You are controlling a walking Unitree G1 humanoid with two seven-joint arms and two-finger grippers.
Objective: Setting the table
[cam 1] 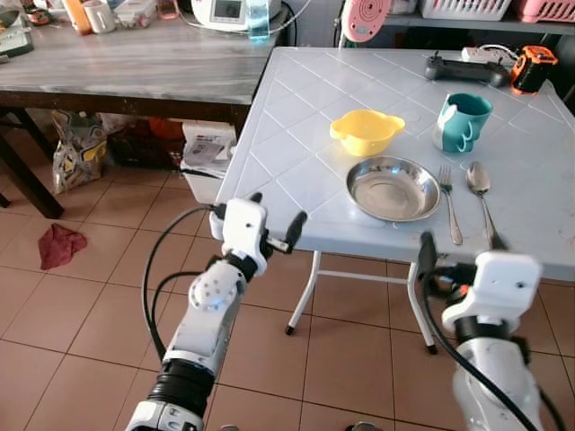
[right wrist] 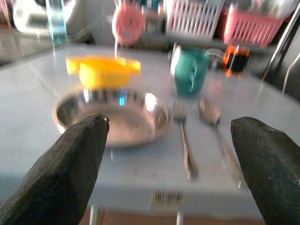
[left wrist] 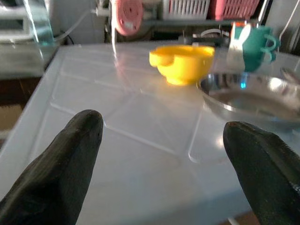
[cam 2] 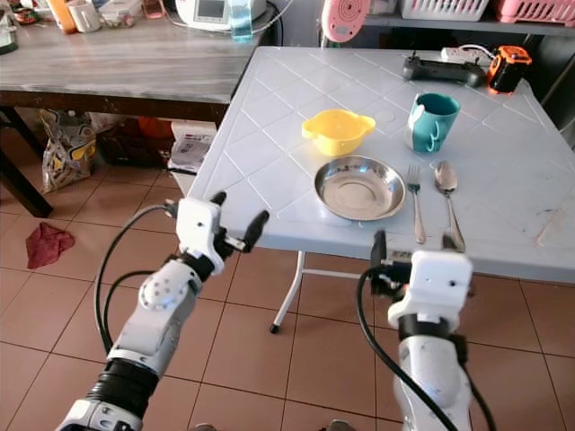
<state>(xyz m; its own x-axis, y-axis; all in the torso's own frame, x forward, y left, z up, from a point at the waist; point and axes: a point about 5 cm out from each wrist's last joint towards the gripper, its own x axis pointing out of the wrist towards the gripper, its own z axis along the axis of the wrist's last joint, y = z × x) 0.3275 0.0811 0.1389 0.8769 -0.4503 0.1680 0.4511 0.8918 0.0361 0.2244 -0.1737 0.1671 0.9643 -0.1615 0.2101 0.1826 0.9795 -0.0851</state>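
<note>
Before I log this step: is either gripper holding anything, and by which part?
Nothing is held. The left gripper and right gripper are both open and empty, short of the table.

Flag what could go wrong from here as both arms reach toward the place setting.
The steel plate sits near the table's front edge; a nudge from the open right hand might push it off. The fork and spoon lie flat, so they may slide when grasped. The open left hand could clip the table's corner.

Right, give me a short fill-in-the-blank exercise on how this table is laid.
1. The fork lies between the steel plate and the ____.
2. The bowl behind the plate is ____ in colour.
3. The teal mug stands ____ on the white table.

Missing words: spoon; yellow; upright
</note>
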